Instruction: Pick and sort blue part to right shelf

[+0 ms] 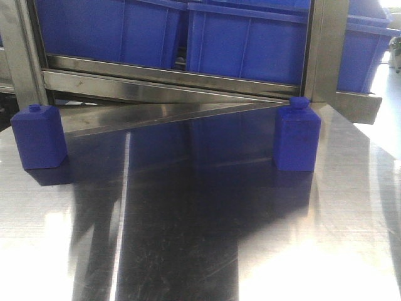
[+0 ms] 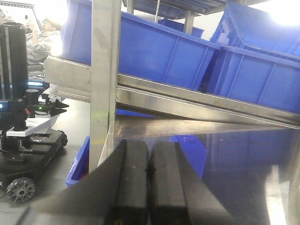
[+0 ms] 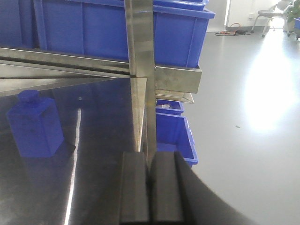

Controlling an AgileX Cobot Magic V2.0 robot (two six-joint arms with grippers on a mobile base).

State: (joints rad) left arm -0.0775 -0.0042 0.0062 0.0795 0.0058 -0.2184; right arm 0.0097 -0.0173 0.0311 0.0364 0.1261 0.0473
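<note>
Two blue parts stand upright on the shiny steel table [image 1: 188, 238]: one at the left [image 1: 37, 138], one at the right [image 1: 296, 138] by the rack's post. The shelf's brushed front rail [image 1: 169, 81] runs behind them, with large blue bins [image 1: 244, 44] above. My left gripper [image 2: 149, 145] is shut and empty over the table's left edge; a blue part [image 2: 190, 150] shows behind its right finger. My right gripper [image 3: 150, 157] is shut and empty, near the table's right edge and the post [image 3: 140, 70]. A blue part [image 3: 33, 124] stands ahead to its left.
A steel post [image 2: 103, 70] stands ahead left of the left gripper. A black wheeled robot [image 2: 23, 145] and a blue bin [image 2: 77, 164] are on the floor left of the table. More blue bins [image 3: 176, 133] sit under the rack on the right, beside open floor.
</note>
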